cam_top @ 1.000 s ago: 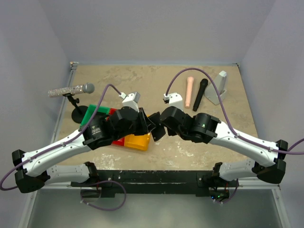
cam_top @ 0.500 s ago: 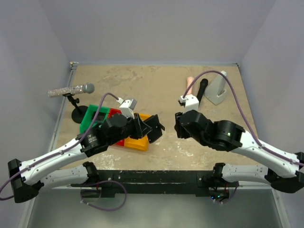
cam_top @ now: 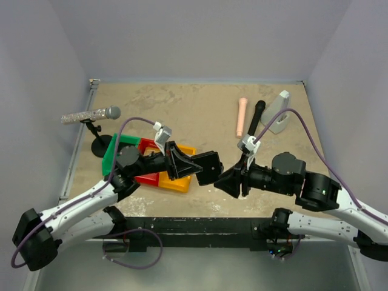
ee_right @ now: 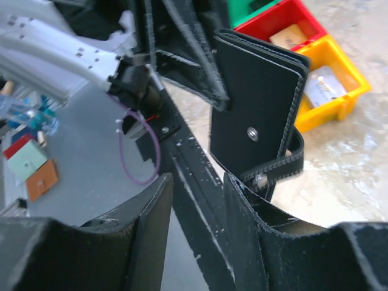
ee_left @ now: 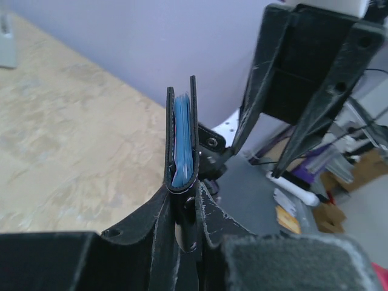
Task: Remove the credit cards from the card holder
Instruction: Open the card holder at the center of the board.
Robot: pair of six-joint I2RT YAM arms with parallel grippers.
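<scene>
The card holder (cam_top: 210,168) is a black wallet held in the air over the table's front middle, with my left gripper (cam_top: 183,165) shut on its left end. In the left wrist view the card holder (ee_left: 182,136) stands edge-on in my left gripper (ee_left: 185,197), pale blue showing between its black covers. My right gripper (cam_top: 229,181) is open just right of it. In the right wrist view the card holder (ee_right: 257,112) and its side tab (ee_right: 284,168) hang beyond my right gripper (ee_right: 197,188), nothing between the fingers. A tan card (ee_right: 289,36) and a greyish card (ee_right: 323,85) lie in the bins.
Joined green (cam_top: 119,153), red (cam_top: 147,145) and yellow (cam_top: 177,182) bins sit under the left arm. A microphone on a small stand (cam_top: 91,115) is at the left. A pink stick (cam_top: 242,116), a black stick (cam_top: 257,119) and a white wedge (cam_top: 279,113) lie at the back right.
My right gripper has opened, pulled back to the right, then turned to face the card holder. My left arm has turned the card holder.
</scene>
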